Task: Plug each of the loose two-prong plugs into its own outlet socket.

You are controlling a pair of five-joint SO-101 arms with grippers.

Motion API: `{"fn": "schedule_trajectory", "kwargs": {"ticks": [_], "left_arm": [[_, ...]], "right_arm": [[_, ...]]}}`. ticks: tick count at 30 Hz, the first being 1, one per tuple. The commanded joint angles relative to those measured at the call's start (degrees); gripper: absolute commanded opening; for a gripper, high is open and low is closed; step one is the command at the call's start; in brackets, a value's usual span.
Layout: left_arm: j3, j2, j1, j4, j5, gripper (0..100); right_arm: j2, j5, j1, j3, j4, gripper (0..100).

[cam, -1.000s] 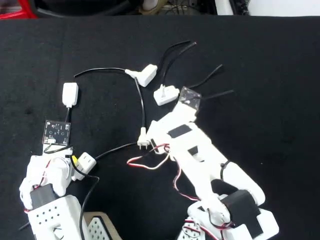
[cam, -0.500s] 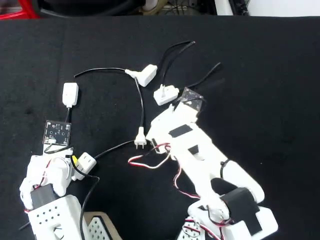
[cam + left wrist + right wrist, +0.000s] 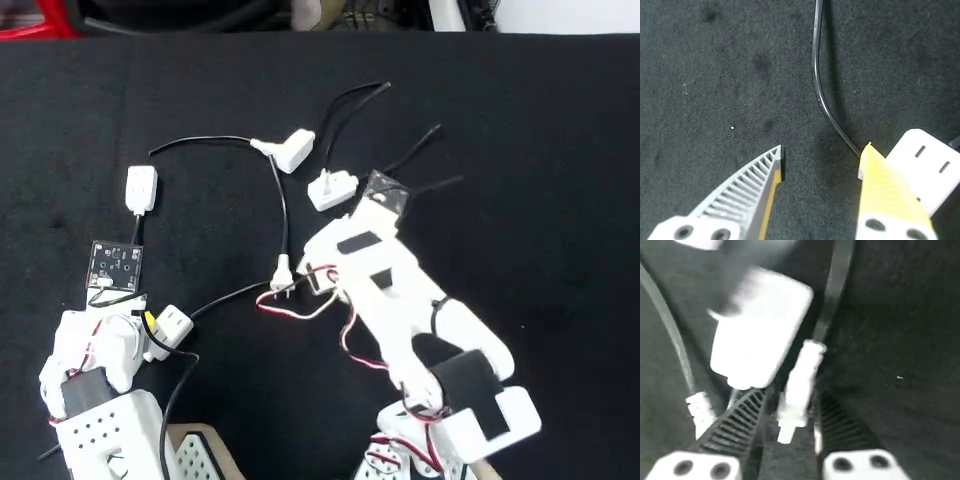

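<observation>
Pinching white plug [image 3: 800, 375] in right gripper [image 3: 790, 399], just right of middle socket [image 3: 332, 188]. Versus a second ago: right forearm swung left, tip barely shifted; loose plug [image 3: 283, 272] roughly same spot. Left gripper [image 3: 820, 160] spread, unmoved, beside near-left socket [image 3: 927, 170].

A black cloth [image 3: 540, 120] covers the whole table. On the left in the high view, a small black square board [image 3: 114, 265] with tiny light dots sits on the left arm's wrist. Past the far edge of the table, something red [image 3: 30, 22] sits in one corner and something white [image 3: 570, 14] in the other. A bit of light brown board [image 3: 205, 452] peeks in at the near edge.
</observation>
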Motion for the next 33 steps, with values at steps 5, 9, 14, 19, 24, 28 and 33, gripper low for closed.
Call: {"fn": "schedule_trajectory", "kwargs": {"ticks": [5,9,14,19,24,28,33], "left_arm": [[-0.22,0.09,0.84,-0.79,-0.35,25],[-0.22,0.09,0.84,-0.79,-0.35,25],[-0.22,0.09,0.84,-0.79,-0.44,25],[-0.22,0.09,0.84,-0.79,-0.44,25],[-0.22,0.09,0.84,-0.79,-0.44,25],[-0.22,0.09,0.84,-0.79,-0.44,25],[-0.22,0.09,0.92,-0.79,-0.44,25]], "right_arm": [[1.01,1.93,0.88,-5.23,10.11,1.1],[1.01,9.32,0.18,-10.59,20.31,1.1],[0.04,17.05,-1.49,-20.00,39.47,1.1],[-8.22,21.54,-3.60,-27.82,52.57,1.1],[-19.91,25.14,-8.79,-33.10,56.18,1.1],[-24.31,31.03,-13.89,-32.66,53.89,1.1],[-22.64,35.87,-16.88,-28.53,47.12,1.1]]}}
